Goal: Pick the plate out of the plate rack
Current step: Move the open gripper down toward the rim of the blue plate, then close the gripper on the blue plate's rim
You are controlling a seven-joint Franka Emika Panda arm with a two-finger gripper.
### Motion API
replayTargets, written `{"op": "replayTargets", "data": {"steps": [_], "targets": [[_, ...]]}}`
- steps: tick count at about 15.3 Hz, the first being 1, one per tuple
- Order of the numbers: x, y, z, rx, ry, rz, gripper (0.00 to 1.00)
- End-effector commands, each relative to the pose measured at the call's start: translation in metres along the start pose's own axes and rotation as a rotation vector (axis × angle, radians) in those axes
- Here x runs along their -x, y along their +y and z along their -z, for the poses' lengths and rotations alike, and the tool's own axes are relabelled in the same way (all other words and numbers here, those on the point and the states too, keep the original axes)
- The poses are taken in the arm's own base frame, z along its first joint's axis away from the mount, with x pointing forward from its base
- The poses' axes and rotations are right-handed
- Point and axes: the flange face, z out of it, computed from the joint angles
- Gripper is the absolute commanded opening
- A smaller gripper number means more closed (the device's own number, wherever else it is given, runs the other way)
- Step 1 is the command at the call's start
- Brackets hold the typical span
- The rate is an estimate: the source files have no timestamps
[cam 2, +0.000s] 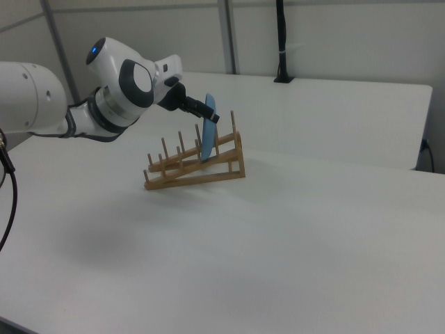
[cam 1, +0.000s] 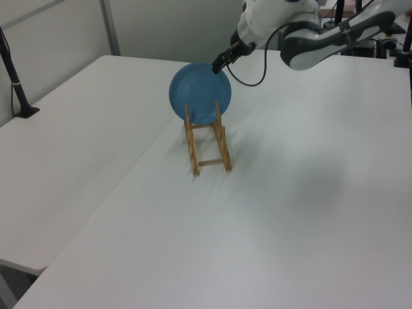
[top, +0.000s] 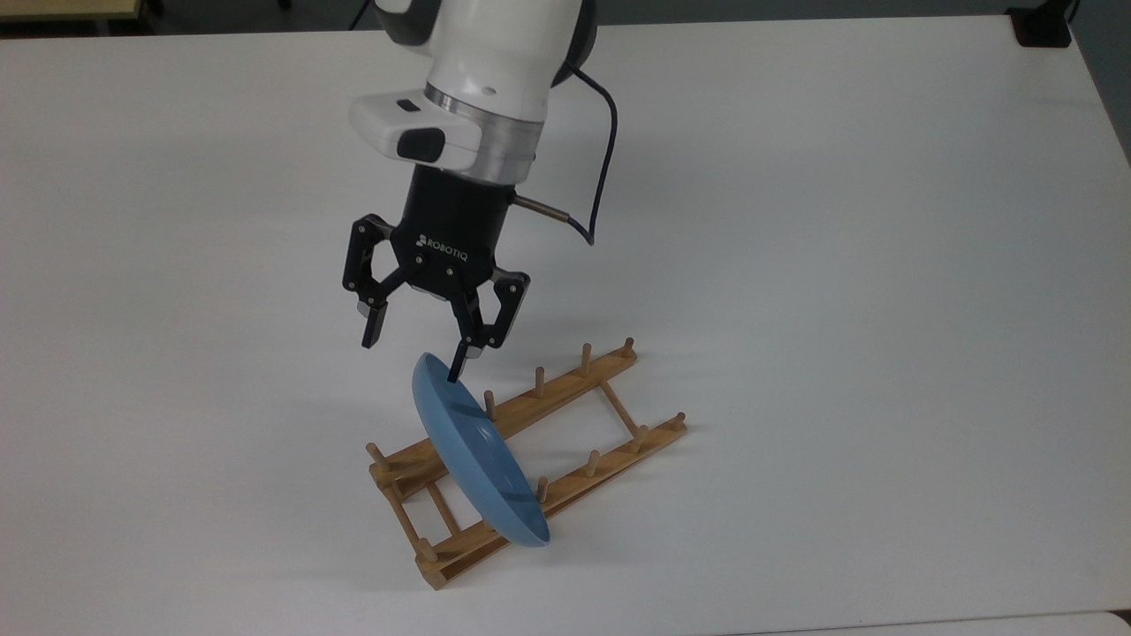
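Note:
The light-blue plate (top: 477,459) stands on edge, leaning in the wooden plate rack (top: 565,389) near the rack's end at the top view's left. My gripper (top: 412,358) points down at the plate's upper rim, open. In the top view one fingertip (top: 455,375) overlaps the rim's top and the other hangs to its left. In the left view the gripper (cam 1: 219,64) is at the top right edge of the plate (cam 1: 198,93), above the rack (cam 1: 209,151). The right view shows the gripper (cam 2: 211,115) against the top of the edge-on plate (cam 2: 208,136) in the rack (cam 2: 201,170).
The rack sits on a wide white table (top: 839,265). A black cable (top: 605,168) loops off the wrist. A black clamp base (top: 1043,26) sits at the table's far corner, and a black post (cam 1: 16,90) stands at the left view's left.

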Motion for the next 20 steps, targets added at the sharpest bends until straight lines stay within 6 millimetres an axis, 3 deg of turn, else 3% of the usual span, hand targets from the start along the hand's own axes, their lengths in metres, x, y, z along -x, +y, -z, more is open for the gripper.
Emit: {"op": "replayTargets", "data": {"steps": [1, 7, 8, 12, 14, 18, 20], "targets": [[0.002, -0.010, -0.005, 0.003, 0.036, -0.027, 0.74], [0.001, -0.011, -0.004, 0.000, 0.038, -0.031, 0.17], [0.001, -0.011, -0.004, -0.003, 0.040, -0.031, 0.12], [-0.002, -0.011, 0.001, -0.012, 0.054, -0.029, 0.02], [-0.009, -0.005, 0.007, -0.011, 0.066, -0.037, 0.01], [-0.033, 0.019, 0.038, -0.008, 0.109, -0.076, 0.00], [-0.034, 0.026, 0.050, -0.009, 0.107, -0.088, 0.00]]}}
